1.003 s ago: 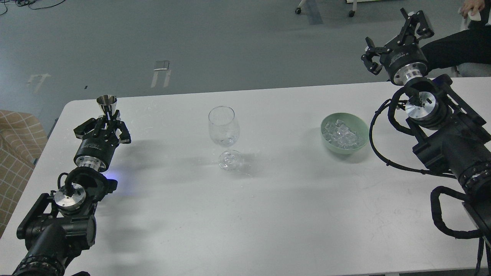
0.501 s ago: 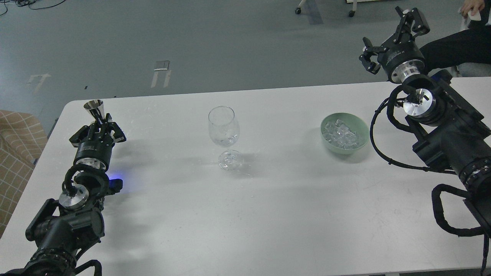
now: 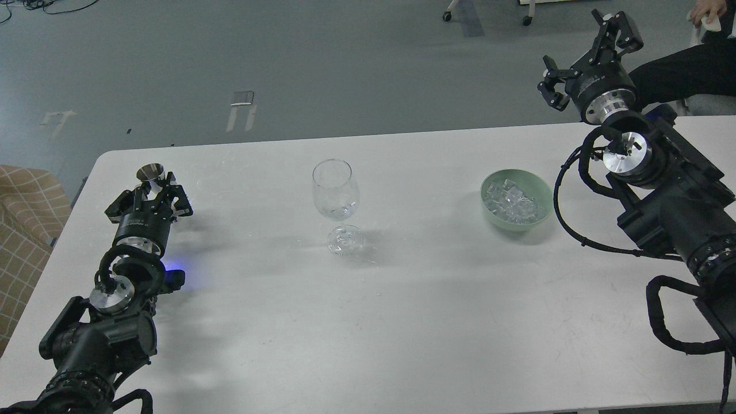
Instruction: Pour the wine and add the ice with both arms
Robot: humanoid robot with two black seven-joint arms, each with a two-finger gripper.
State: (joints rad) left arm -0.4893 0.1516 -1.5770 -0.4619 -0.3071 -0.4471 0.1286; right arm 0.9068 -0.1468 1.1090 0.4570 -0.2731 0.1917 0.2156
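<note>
Steel measuring cup [image 3: 150,172] pinched between left fingers [image 3: 150,192], upright, mouth up, low over worktop [image 3: 402,299] near far-left corner. Left arm [image 3: 109,310] stretched in from bottom-left, blue light at wrist. Right fingers [image 3: 583,54] spread wide, holding nothing, raised past worktop's far-right edge. Right arm [image 3: 667,201] angled in from right edge. Ice [image 3: 513,202] piled in pale green bowl [image 3: 537,218], right of centre, near right arm. Clear wine glass [image 3: 336,195] upright at centre, between bowl and cup, well apart from both. Wine level in cup or glass: cannot tell.
</note>
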